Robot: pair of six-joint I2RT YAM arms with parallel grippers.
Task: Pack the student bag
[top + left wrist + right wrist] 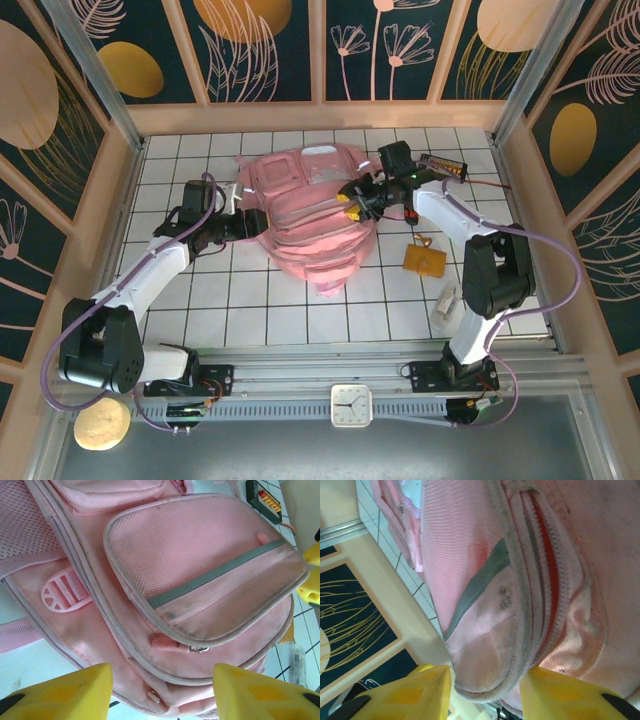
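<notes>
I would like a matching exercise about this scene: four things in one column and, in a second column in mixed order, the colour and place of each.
Things:
1. student bag
2. clock
3. flat pouch
4. round object

Colour and place:
A. white, at the near edge, in the middle
B. tan, at the near left corner, off the white squares
C. pink, in the middle of the tiled table
D. mustard yellow, on the table to the right of the bag

Pairs: 1-C, 2-A, 3-D, 4-B
</notes>
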